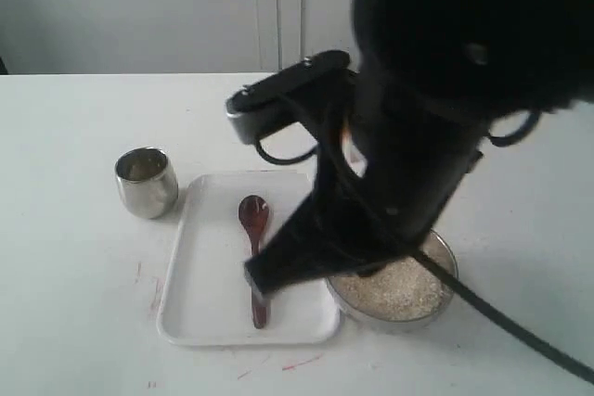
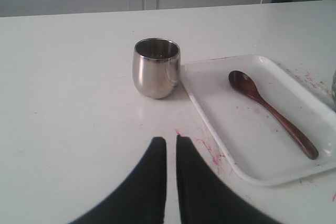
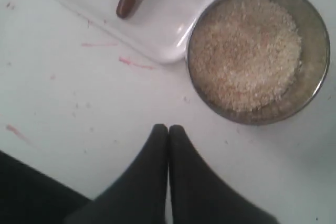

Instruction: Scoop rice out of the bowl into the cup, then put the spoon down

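Note:
The dark wooden spoon (image 1: 253,218) (image 2: 273,111) lies loose on the white tray (image 1: 209,266) (image 2: 236,140), its oval end toward the far side. The steel cup (image 1: 146,183) (image 2: 156,69) stands upright on the table just left of the tray. On the tray's right, the steel bowl (image 1: 446,253) (image 3: 315,77) holds the rice (image 1: 394,289) (image 3: 244,51). My right gripper (image 1: 263,277) (image 3: 168,127) hangs shut and empty above the table, near the bowl and the tray corner. My left gripper (image 2: 171,139) is slightly open and empty, short of the cup; the exterior view does not show it.
Red pen-like marks (image 3: 134,64) streak the white table around the tray. The right arm (image 1: 418,136) fills much of the exterior view and hides part of the bowl and tray. A pale wall (image 1: 139,6) stands behind the table.

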